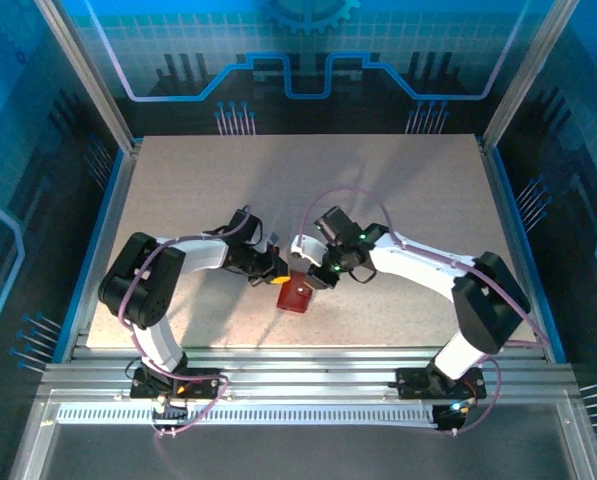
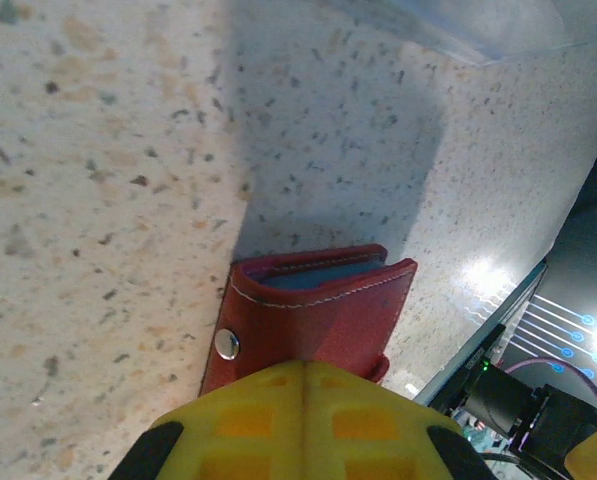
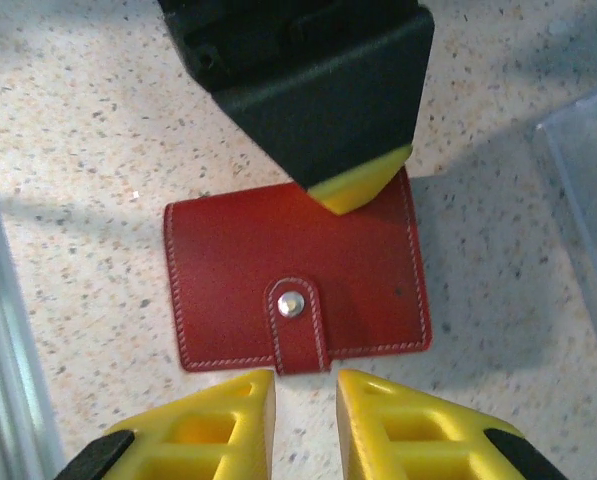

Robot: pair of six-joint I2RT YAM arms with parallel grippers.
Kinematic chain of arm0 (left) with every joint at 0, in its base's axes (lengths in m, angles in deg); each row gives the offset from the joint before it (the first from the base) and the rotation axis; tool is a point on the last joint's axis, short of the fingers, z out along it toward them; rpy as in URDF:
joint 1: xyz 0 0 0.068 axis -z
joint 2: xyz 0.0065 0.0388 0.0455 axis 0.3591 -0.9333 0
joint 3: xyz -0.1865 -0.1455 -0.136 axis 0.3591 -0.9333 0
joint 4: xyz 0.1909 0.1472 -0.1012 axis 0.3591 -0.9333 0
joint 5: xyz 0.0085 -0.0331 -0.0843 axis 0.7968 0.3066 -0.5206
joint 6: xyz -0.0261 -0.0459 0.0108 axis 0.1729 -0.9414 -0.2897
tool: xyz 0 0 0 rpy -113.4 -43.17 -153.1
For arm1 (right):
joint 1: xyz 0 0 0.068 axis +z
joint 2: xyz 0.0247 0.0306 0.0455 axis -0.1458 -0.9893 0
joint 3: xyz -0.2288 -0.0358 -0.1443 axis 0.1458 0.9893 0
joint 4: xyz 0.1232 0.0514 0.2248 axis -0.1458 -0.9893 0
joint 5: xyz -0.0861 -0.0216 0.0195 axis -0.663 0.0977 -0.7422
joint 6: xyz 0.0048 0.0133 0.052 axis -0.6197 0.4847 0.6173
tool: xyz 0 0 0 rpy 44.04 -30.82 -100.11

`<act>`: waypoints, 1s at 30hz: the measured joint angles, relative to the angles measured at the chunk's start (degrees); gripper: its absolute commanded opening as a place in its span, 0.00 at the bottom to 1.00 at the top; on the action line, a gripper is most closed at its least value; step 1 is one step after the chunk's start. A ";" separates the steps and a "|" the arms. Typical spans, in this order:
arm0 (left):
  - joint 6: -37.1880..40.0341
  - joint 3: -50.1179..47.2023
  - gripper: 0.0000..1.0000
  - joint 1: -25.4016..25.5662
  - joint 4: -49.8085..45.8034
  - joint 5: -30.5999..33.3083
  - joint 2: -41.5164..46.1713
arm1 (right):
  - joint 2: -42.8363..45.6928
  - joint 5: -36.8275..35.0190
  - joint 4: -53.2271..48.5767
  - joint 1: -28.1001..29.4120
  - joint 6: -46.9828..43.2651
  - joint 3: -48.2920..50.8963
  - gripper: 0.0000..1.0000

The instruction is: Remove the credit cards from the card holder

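- Right gripper (image 3: pixel 305 388) sat at 2 o'clock of the card holder (image 3: pixel 228 270), jaws narrow and empty, apparently lined up on the snap tab (image 3: pixel 296 322).
- Card holder lay flat on the table (image 3: pixel 78 120), snapped closed, credit cards (image 2: pixel 313 275) inside.
- Left gripper (image 3: pixel 358 185), jaws shut, pressed its 10 o'clock edge, likely pinning it.

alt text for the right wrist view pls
A closed red card holder lies flat on a speckled table, its snap tab facing the camera. The yellow tip of the left end effector sits at its far edge, while the right end effector holds its two yellow fingers slightly apart, just short of the tab. A clear box shows at right.
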 measured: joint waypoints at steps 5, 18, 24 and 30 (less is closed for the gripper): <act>-0.02 -0.20 0.00 -0.83 1.29 -2.14 -0.83 | -5.64 -0.70 -2.16 1.62 -4.17 -4.83 0.23; -0.11 -2.71 0.00 -2.67 4.48 -4.98 -0.92 | -12.66 -2.36 -4.85 3.26 -8.28 -8.22 0.28; -0.02 -2.73 0.00 -2.84 4.92 -5.88 -1.53 | -12.98 -2.29 -4.00 5.14 -11.28 -7.91 0.30; 0.39 -2.73 0.00 -3.32 4.83 -6.82 -1.92 | -15.30 -2.84 -4.20 5.09 -14.47 -8.66 0.30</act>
